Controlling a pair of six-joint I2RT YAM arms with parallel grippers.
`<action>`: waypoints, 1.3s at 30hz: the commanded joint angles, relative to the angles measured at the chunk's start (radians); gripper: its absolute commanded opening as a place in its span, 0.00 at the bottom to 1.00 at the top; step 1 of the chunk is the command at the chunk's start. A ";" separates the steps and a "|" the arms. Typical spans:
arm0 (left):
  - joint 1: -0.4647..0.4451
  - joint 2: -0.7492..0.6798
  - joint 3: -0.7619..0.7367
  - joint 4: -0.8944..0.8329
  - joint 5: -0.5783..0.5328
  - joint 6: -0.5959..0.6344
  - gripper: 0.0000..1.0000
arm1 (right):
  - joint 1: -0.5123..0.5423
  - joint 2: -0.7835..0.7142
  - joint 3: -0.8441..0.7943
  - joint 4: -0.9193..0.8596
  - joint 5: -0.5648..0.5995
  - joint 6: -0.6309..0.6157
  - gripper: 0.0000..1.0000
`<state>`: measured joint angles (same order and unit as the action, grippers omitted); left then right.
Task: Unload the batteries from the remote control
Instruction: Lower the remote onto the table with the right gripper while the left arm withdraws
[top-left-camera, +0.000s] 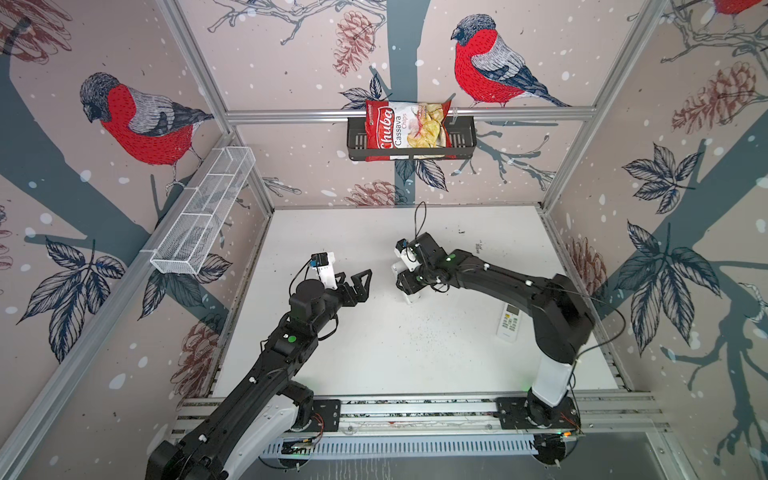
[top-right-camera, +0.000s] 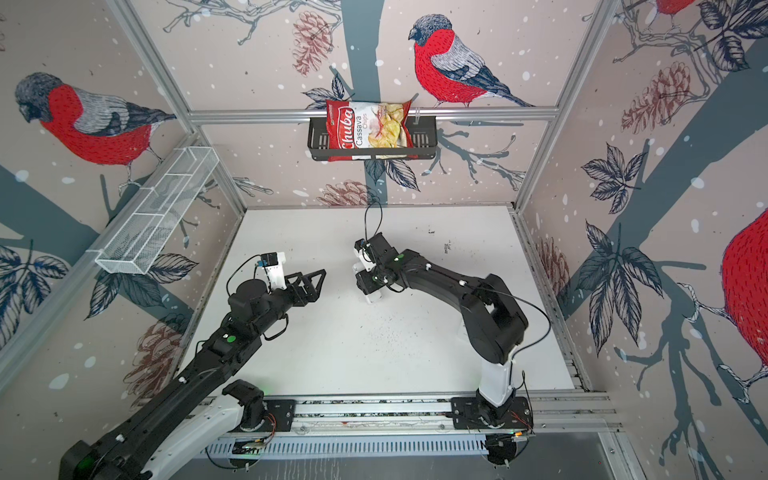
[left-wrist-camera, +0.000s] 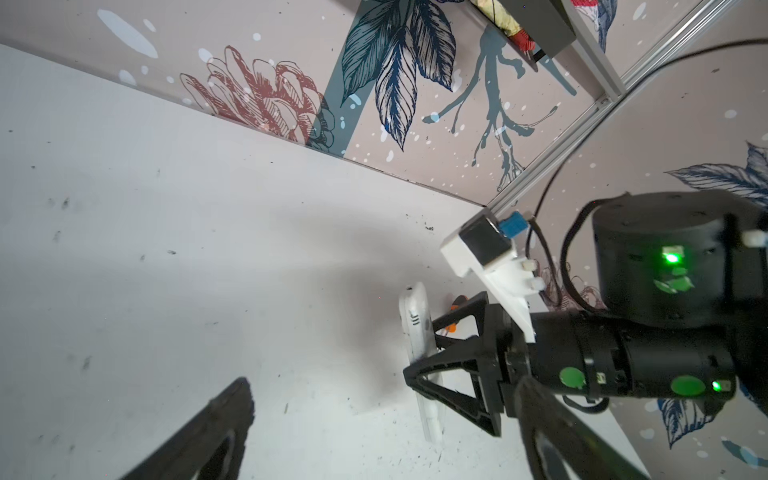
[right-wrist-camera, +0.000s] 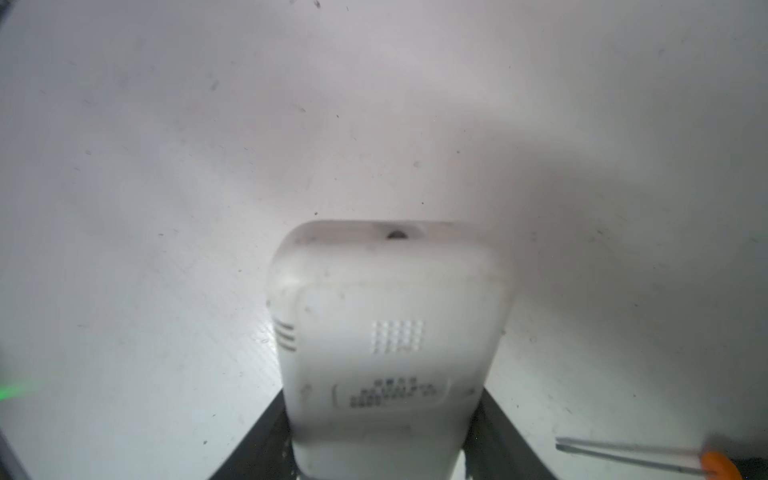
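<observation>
The right gripper (left-wrist-camera: 422, 351) is clamped across the width of a white remote (right-wrist-camera: 390, 353), one finger on each long edge, with the remote's back facing the wrist camera. No batteries show in any view; I judge they are inside this remote, behind its cover. Whether the remote's far end rests on the table (top-left-camera: 374, 353) I cannot tell.

The left gripper (top-left-camera: 356, 274) hangs with its jaws spread wide and empty. It is near the remote on the left-arm side, apart from it and pointed toward it.

Likely troubles:
- The plastic looks smooth and the hold is only two narrow fingers, so a push on the cover could make the remote pivot or slide out.
- A wide-open left jaw arriving off-line could knock the remote askew instead of catching the cover.
- Once freed, the batteries may drop and roll away over the table, being round.
- A screwdriver (right-wrist-camera: 623, 455) lies just beside the remote, so setting the remote down could land it on the shaft.

A second remote (top-left-camera: 508, 322) lies well apart from the remote, under the right arm; its button marks are too small to read. The label on the held remote's back is blurred and unreadable. Behind the remote, up on the wall, a bag (top-left-camera: 407, 126) reads "Chuba Cassava Chips".
</observation>
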<state>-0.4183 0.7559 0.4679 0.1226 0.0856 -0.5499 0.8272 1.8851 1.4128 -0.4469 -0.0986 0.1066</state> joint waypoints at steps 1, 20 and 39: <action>0.000 -0.048 -0.032 -0.052 -0.039 0.022 0.98 | 0.024 0.072 0.069 -0.087 0.059 -0.033 0.36; -0.001 -0.077 -0.103 -0.048 -0.044 -0.022 0.97 | 0.061 0.303 0.219 -0.161 0.123 -0.120 0.64; -0.001 -0.108 -0.107 -0.101 -0.081 0.003 0.98 | 0.073 0.148 -0.002 -0.127 0.263 -0.085 0.75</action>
<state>-0.4194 0.6495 0.3592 0.0341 0.0154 -0.5682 0.9066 2.0605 1.4502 -0.5644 0.1146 0.0051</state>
